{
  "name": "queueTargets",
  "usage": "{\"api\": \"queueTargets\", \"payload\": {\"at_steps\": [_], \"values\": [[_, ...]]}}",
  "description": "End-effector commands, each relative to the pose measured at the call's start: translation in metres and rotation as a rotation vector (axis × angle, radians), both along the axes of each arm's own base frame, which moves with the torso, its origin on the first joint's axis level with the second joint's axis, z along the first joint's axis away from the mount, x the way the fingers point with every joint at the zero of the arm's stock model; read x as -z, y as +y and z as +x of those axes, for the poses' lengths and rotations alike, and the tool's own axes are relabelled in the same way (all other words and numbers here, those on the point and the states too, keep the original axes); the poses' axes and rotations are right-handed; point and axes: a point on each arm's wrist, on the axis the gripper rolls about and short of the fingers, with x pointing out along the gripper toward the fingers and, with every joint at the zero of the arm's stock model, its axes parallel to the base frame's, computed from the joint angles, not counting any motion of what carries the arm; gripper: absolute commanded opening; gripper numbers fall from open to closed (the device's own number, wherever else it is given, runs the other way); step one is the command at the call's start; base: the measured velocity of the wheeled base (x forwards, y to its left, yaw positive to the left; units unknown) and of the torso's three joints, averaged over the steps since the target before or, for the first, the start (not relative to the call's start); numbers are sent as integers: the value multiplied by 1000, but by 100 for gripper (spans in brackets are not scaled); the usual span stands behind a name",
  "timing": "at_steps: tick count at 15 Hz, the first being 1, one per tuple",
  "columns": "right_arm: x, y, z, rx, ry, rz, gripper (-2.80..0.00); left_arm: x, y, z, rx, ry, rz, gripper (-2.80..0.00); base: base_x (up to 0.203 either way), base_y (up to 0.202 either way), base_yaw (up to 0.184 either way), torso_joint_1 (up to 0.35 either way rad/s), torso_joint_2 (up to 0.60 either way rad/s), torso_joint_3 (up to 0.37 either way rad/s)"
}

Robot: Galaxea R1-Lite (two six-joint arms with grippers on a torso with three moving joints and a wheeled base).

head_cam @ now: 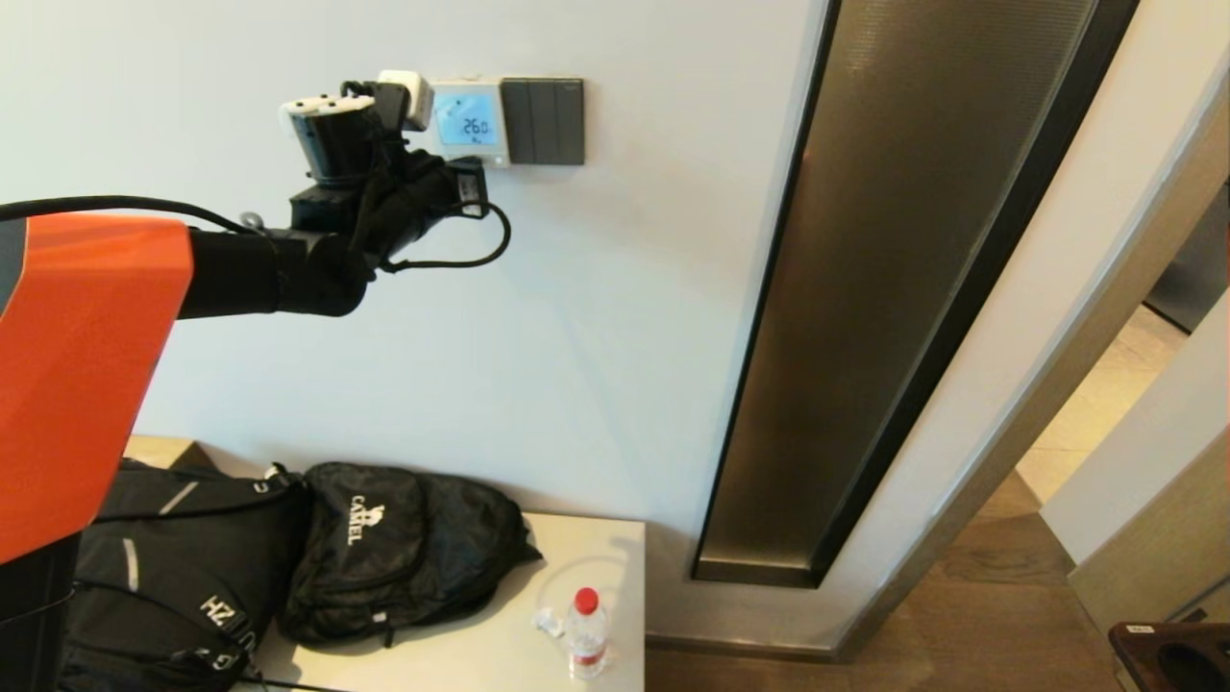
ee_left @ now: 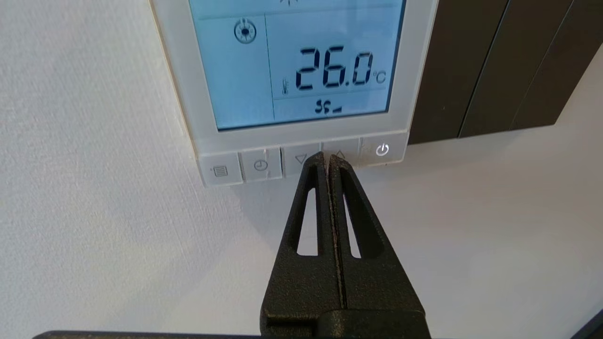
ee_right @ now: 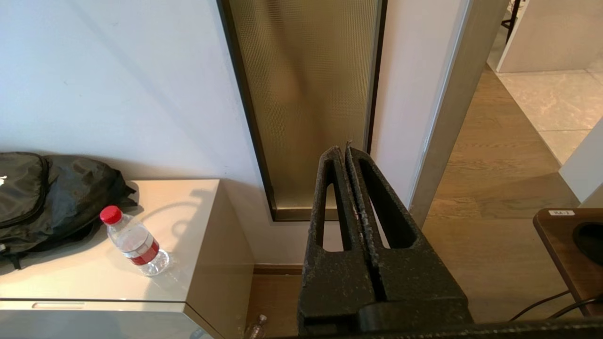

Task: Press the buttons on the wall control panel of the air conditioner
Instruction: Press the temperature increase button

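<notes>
The white wall control panel [head_cam: 469, 121] has a lit blue screen [ee_left: 301, 61] reading 26.0 °C. A row of buttons runs along its lower edge: menu [ee_left: 220, 170], clock [ee_left: 260, 165], down arrow [ee_left: 299, 158], up arrow [ee_left: 340, 153] and lit power [ee_left: 382, 149]. My left gripper [ee_left: 328, 157] is shut, its tips at the seam between the down and up arrow buttons, touching or nearly so. In the head view it [head_cam: 471, 188] is raised to the panel's lower edge. My right gripper [ee_right: 343, 149] is shut and empty, held low away from the panel.
Dark grey light switches [head_cam: 544, 121] adjoin the panel on its right. A tall bronze glass strip [head_cam: 913, 279] stands further right. Below, a cabinet top [head_cam: 500, 644] holds black backpacks [head_cam: 394, 548] and a red-capped water bottle [head_cam: 585, 634]. A wooden stool [ee_right: 572, 254] is near the right gripper.
</notes>
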Motion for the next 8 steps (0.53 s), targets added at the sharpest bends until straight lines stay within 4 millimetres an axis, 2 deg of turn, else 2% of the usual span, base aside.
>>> {"api": "queueTargets", "payload": {"at_steps": [1,8], "values": [[0,0,0,-1,2,0,-280,0,1,-5,2,6,3,-280,0,0,0,0,0,0],[0,0,0,-1,2,0,-280,-1,2,-10,2,0,2,-280,0,0,0,0,0,0]]}}
